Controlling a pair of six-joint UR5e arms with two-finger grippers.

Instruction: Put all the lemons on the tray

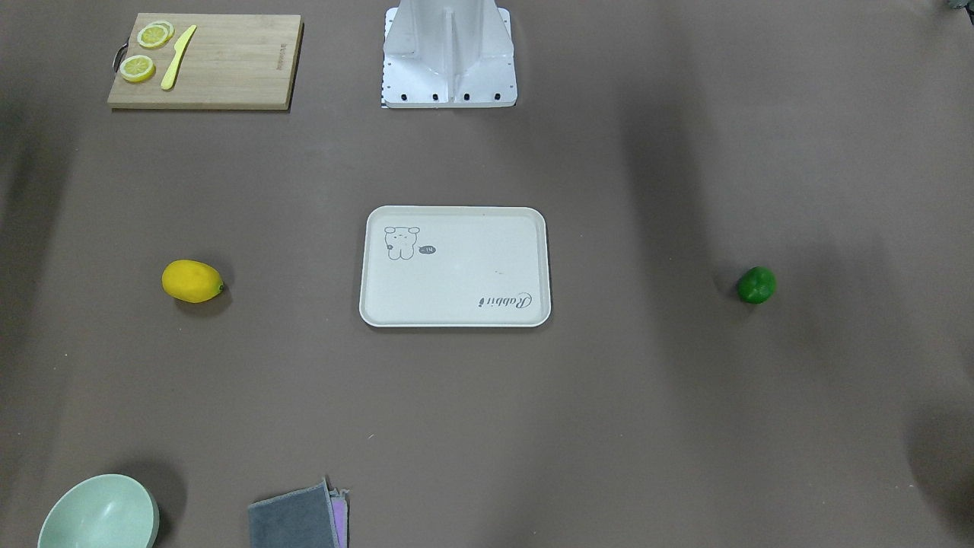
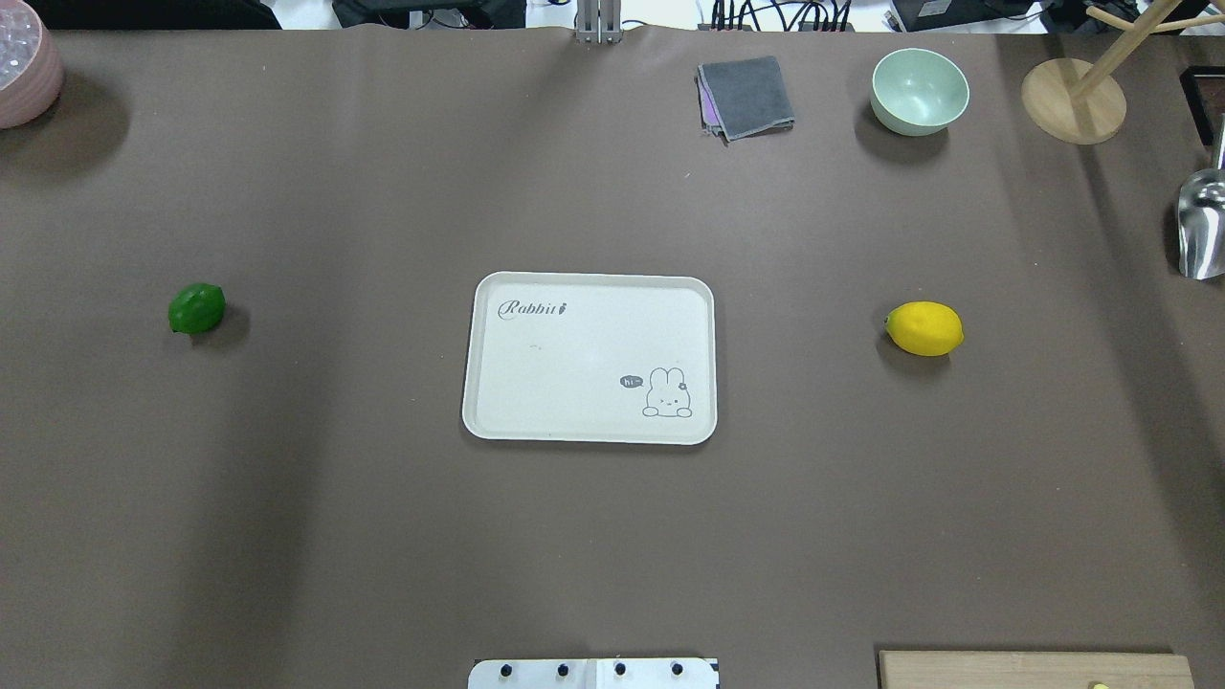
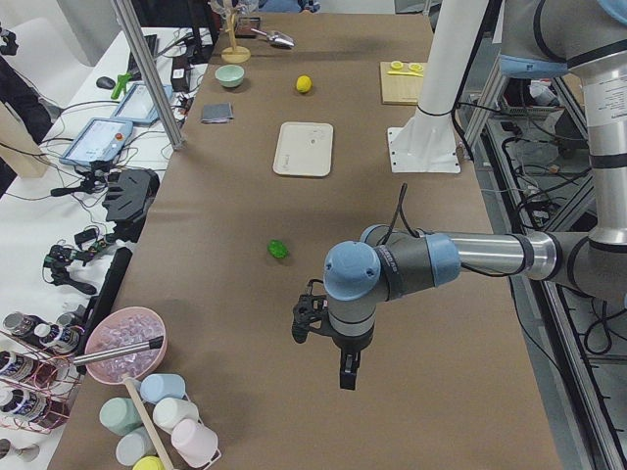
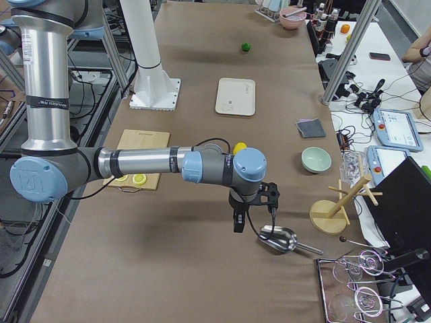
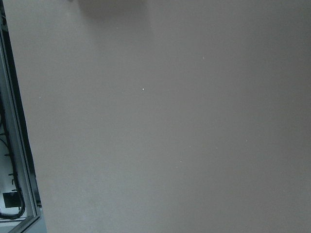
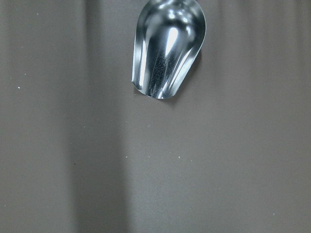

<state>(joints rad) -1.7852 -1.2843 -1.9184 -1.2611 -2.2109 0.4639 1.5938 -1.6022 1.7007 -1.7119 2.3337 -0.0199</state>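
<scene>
Beyond left pincer (image 3: 345,377) (apart): green lemon (image 3: 279,250)

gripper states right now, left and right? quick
Left gripper: cannot be told; it shows only in a side view.
Right gripper: cannot be told; it shows only in a side view.

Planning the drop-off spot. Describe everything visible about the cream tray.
The tray is cream-white, rectangular with rounded corners and a low raised rim, matte, plastic-looking. Grey "Rabbit" script marks one corner, a small animal drawing the opposite one. It lies flat and empty mid-table; the yellow lemon and green lemon sit well apart on either side.
</scene>
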